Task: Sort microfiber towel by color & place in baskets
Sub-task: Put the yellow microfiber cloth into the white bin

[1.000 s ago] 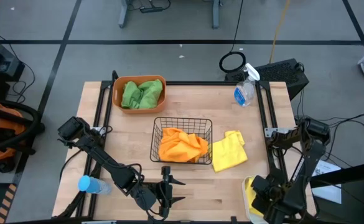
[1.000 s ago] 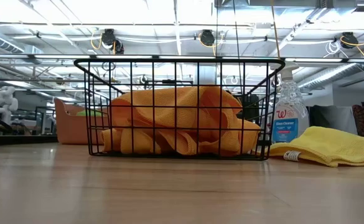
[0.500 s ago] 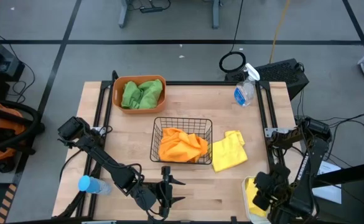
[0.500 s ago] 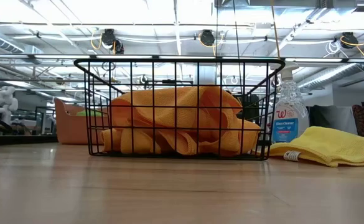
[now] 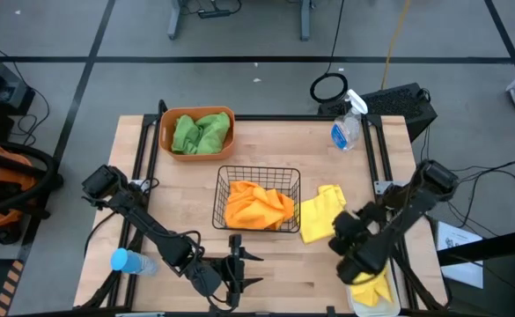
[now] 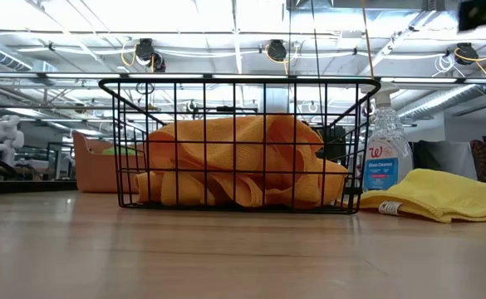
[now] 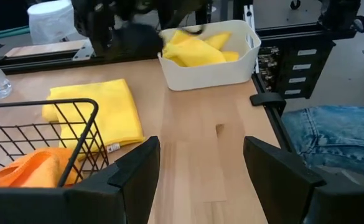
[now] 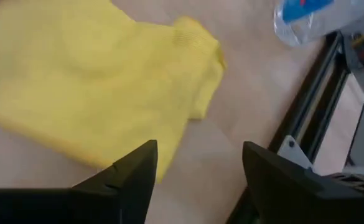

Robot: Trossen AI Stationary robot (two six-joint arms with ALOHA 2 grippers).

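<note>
Yellow towel (image 5: 324, 214) lies flat on table (image 5: 266, 150) right of wire basket (image 5: 258, 199), long axis diagonal. Right gripper (image 5: 339, 233) is spread empty beside it; left gripper (image 5: 242, 268) is parked released near the front edge.

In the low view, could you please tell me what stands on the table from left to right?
Orange tub → black wire basket holding the orange towels → spray bottle → yellow towel.
</note>
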